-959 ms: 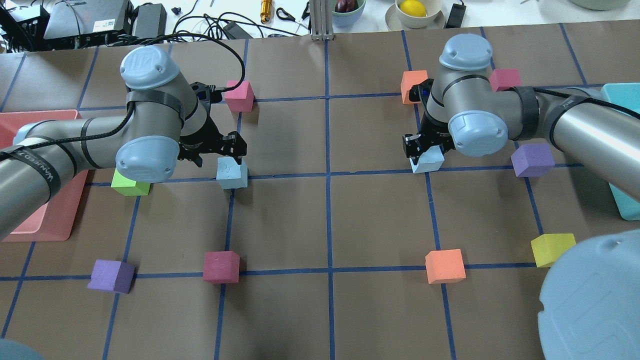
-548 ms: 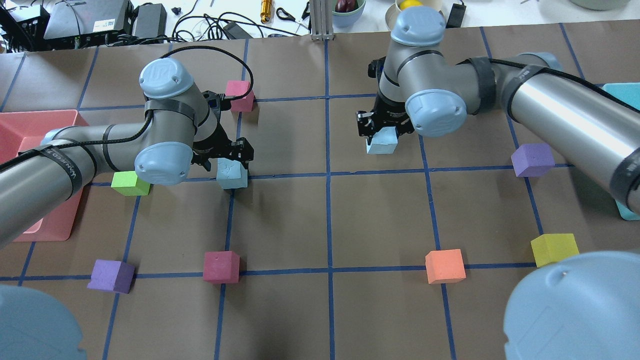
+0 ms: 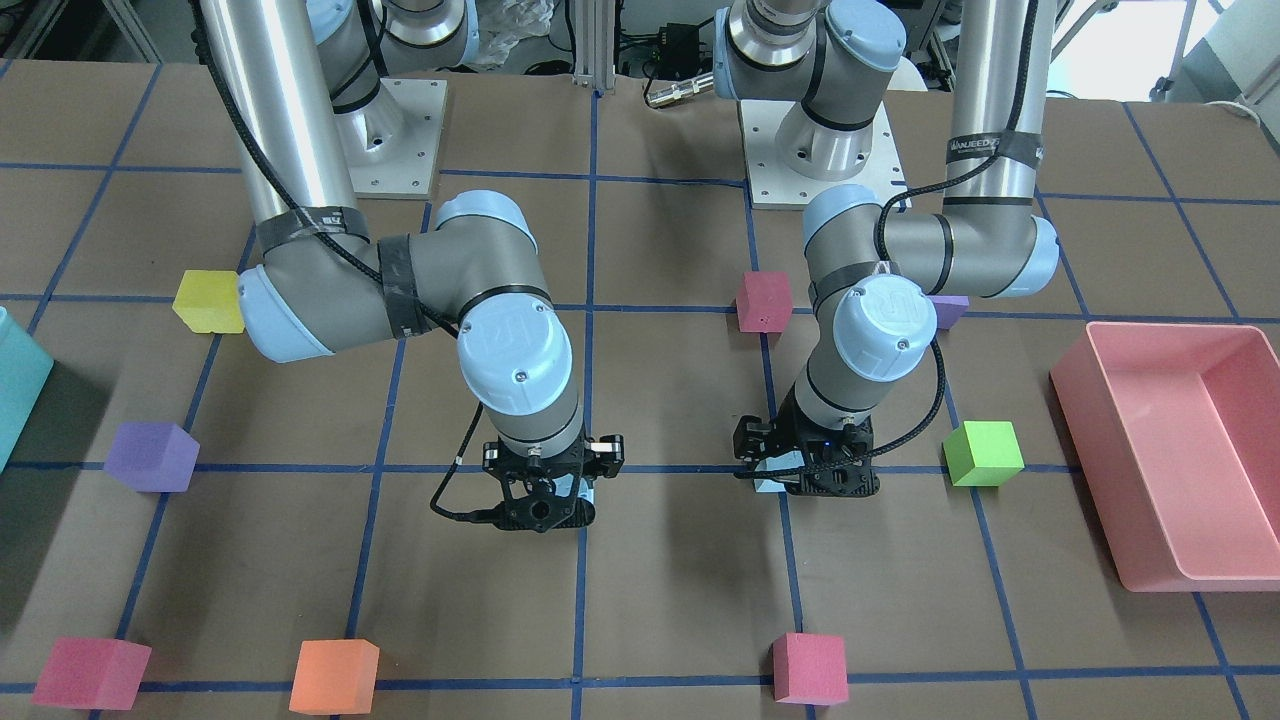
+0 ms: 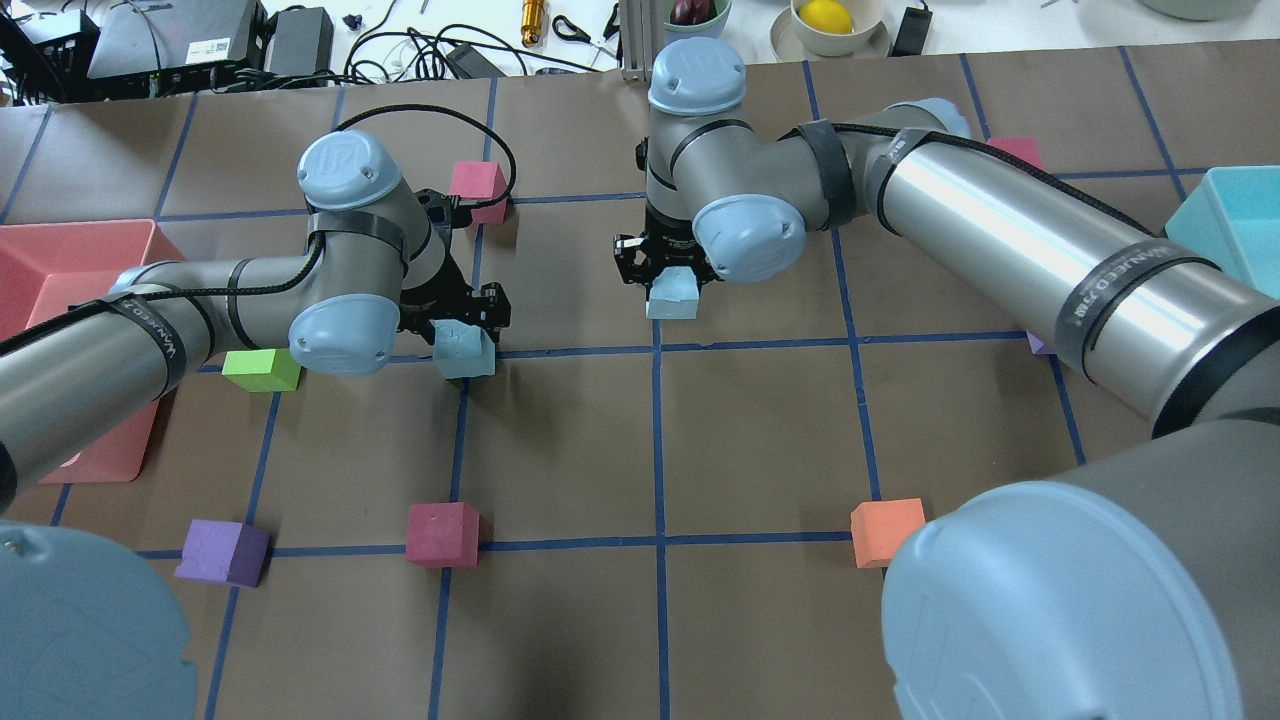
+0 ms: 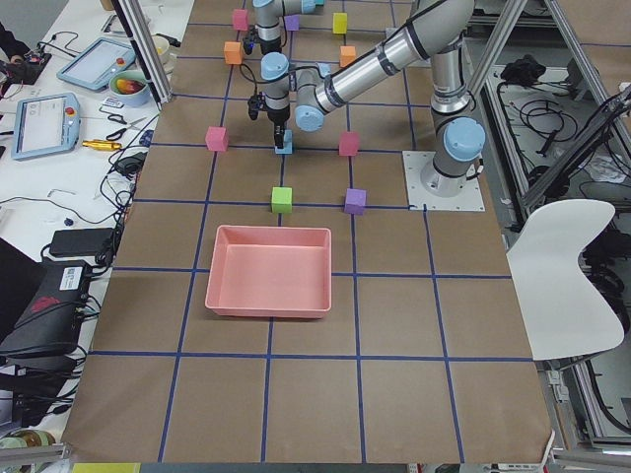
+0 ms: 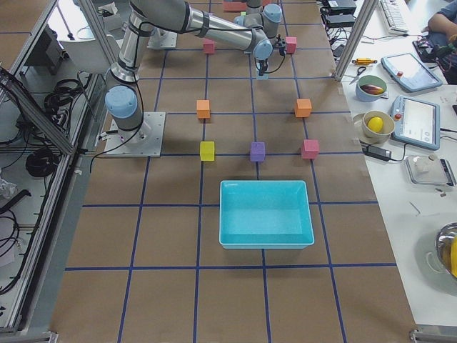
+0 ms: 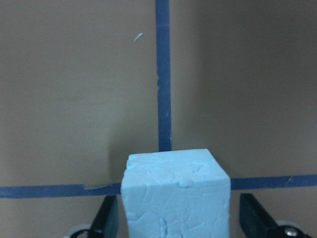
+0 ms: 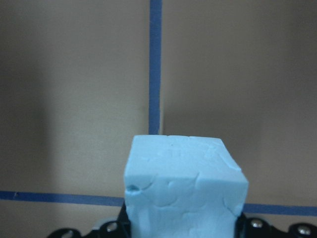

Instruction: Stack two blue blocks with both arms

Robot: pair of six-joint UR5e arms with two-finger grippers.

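Two pale blue foam cubes. First blue cube (image 4: 465, 352) sits near the lime-green foam cube (image 4: 262, 368), left black two-finger gripper (image 4: 463, 326) spread open astride it. Second blue cube (image 4: 672, 300), farther from the green one, is clamped in the right gripper (image 4: 670, 280).

The left arm (image 4: 90, 345) and right arm (image 4: 980, 220) are silver-grey tubes with pale-blue, screw-dotted round joint caps (image 4: 343, 166), black braided cables (image 3: 943, 385) strapped on by white-lettered black bands (image 4: 1110, 290), rising from white bolted base plates (image 3: 420, 150).
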